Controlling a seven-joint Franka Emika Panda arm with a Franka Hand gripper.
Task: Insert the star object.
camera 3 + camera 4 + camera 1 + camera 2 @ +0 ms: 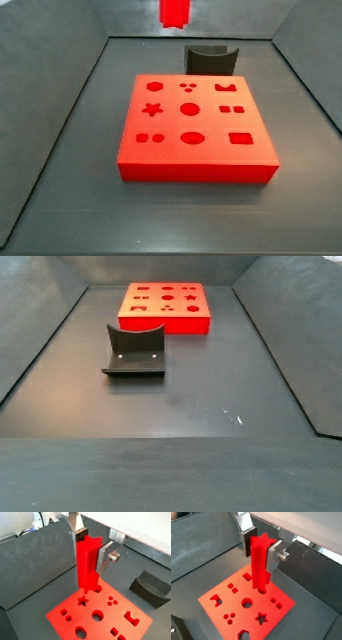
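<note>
The star object [87, 564] is a long bright red peg with a star-shaped cross-section. It hangs upright between the fingers of my gripper [91, 554], which is shut on its upper end; both wrist views show this [260, 552]. The peg is held well above the wide red block [93, 614], with its lower end over the block's edge region. The star-shaped hole [83, 601] lies open in the block's top and also shows in a wrist view [262, 617] and a side view [152, 110]. In a side view only the peg's lower end [174, 12] shows, high above the floor behind the block.
The dark fixture [210, 57] stands on the floor just beside the block [194, 125], and also shows in a side view [135, 351]. Sloping grey walls [54, 130] enclose the floor. The block has several other shaped holes.
</note>
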